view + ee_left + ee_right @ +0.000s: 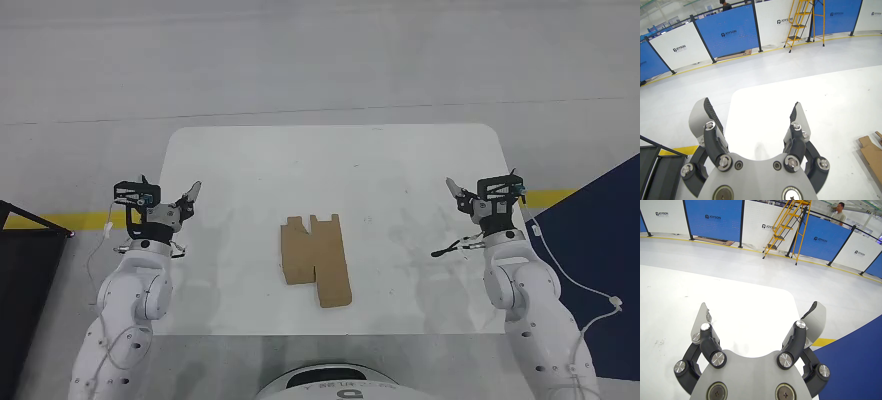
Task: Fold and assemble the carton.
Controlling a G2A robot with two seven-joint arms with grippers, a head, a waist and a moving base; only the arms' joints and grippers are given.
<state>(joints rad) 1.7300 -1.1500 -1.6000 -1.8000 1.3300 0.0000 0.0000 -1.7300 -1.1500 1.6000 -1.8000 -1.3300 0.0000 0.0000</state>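
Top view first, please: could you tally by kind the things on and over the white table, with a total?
carton, brown, lying flat: 1
tools, both open and empty: 2 (left tool, right tool)
table, white: 1
Total: 4

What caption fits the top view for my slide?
Flat carton lies centred on table, open left gripper and open right gripper at either side.

Carton: one, flat. Table: one. Grippers: two, left gripper, right gripper. Yellow stepladder: one.
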